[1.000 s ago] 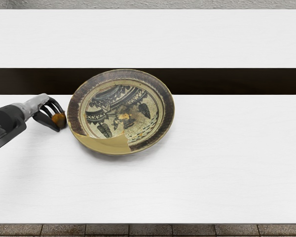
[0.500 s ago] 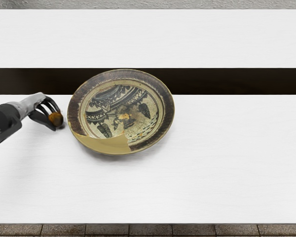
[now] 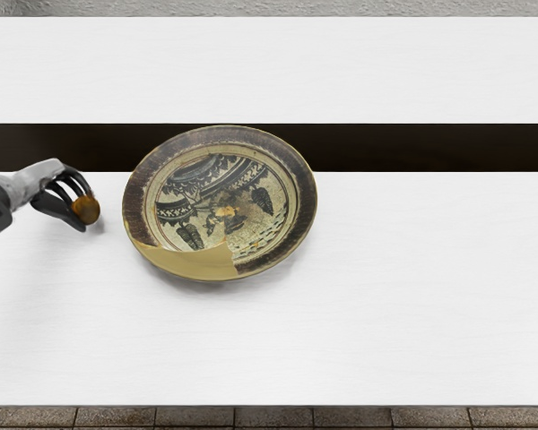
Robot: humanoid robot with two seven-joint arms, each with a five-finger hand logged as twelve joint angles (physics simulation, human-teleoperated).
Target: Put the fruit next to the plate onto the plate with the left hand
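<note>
The left hand (image 3: 58, 190) sits to the left of the plate (image 3: 307, 202). Its dark fingers are curled around a small orange-brown fruit (image 3: 85, 210), pinched at the fingertips rather than seated in the palm. The fruit is near the plate's left rim but apart from it, over the white counter (image 3: 386, 296). The main risk, as I judge it, is that shallow hold: a small round fruit could slip free on the way across. Carried too low, it or the fingers could knock the raised rim and shove the plate. Released too high, it may roll off the plate.
</note>
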